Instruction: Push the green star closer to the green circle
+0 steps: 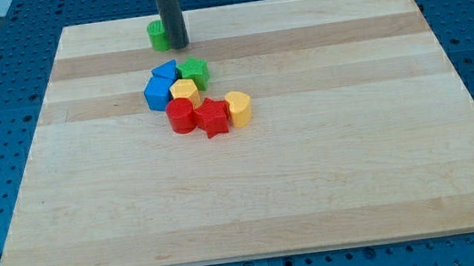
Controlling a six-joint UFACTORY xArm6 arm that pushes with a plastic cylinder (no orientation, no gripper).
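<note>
The green circle [157,35] stands near the board's top edge, left of centre. My tip [178,46] is right beside it, on its right side, touching or nearly touching it. The green star [195,71] lies lower, at the top right of a cluster of blocks, a short way below and to the right of my tip.
The cluster holds a blue triangle-like block [165,70], a blue block [157,93], a yellow block [184,91], a red round block [180,115], a red star [213,117] and a yellow heart-like block [239,108]. They lie on the wooden board [312,160].
</note>
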